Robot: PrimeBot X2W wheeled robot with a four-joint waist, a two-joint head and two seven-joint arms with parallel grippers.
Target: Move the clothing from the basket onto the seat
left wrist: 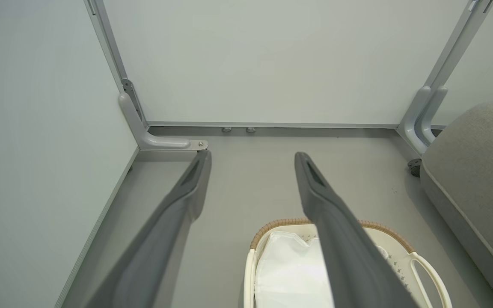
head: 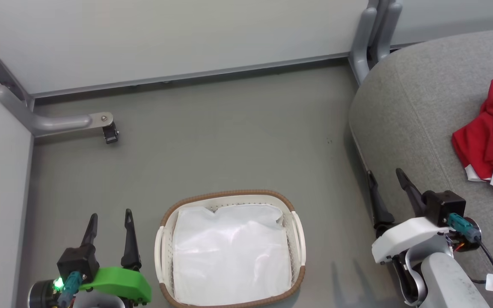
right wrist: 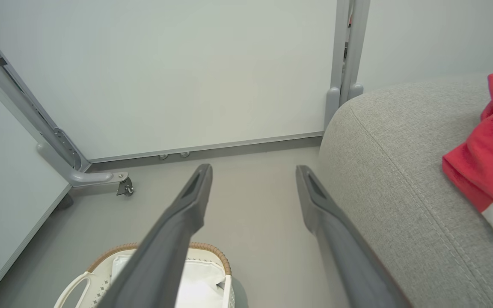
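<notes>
The red clothing with white bands lies crumpled on the grey seat at the right; its edge also shows in the right wrist view on the seat. The white basket with a brown woven rim stands on the floor at the bottom centre, holding just its white liner. My left gripper is open, left of the basket, with nothing between its fingers. My right gripper is open and empty at the seat's left edge, right of the basket. The basket sits to the right of the left fingers.
Pale partition walls close off the back and left, with grey metal feet on the floor, one at the left and one beside the seat. Bare grey floor stretches between the walls, the basket and the seat.
</notes>
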